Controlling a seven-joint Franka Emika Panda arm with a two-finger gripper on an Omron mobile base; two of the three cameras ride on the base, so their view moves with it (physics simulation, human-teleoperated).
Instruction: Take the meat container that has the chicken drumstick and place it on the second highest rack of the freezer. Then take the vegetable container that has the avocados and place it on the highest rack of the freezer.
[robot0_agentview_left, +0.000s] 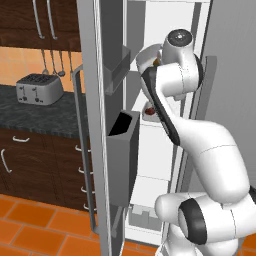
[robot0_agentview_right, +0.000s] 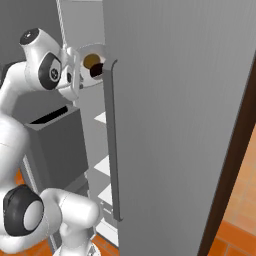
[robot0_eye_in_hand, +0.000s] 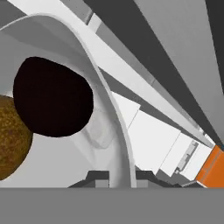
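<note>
My gripper (robot0_eye_in_hand: 120, 176) is shut on the rim of the vegetable container (robot0_eye_in_hand: 114, 109), a round light-grey bowl held high inside the freezer (robot0_agentview_left: 150, 167). In the bowl lie the avocados: a near-black one (robot0_eye_in_hand: 52, 96) and a yellowish-brown one (robot0_eye_in_hand: 11, 135). From the right, the bowl (robot0_agentview_right: 86, 51) with both avocados (robot0_agentview_right: 91, 61) shows beside the door's edge, with the gripper (robot0_agentview_right: 75, 65) at its left rim. The meat container (robot0_agentview_left: 148, 111) with the reddish drumstick (robot0_agentview_left: 150, 110) rests on a white shelf below the bowl (robot0_agentview_left: 146, 56), partly hidden by my arm.
The open freezer door (robot0_agentview_left: 97, 125) stands to the left with a dark bin (robot0_agentview_left: 124, 150) and a long bar handle (robot0_agentview_left: 82, 150). A second grey door (robot0_agentview_right: 175, 125) with a handle (robot0_agentview_right: 111, 140) closes off the right. A toaster (robot0_agentview_left: 39, 89) sits on the dark counter.
</note>
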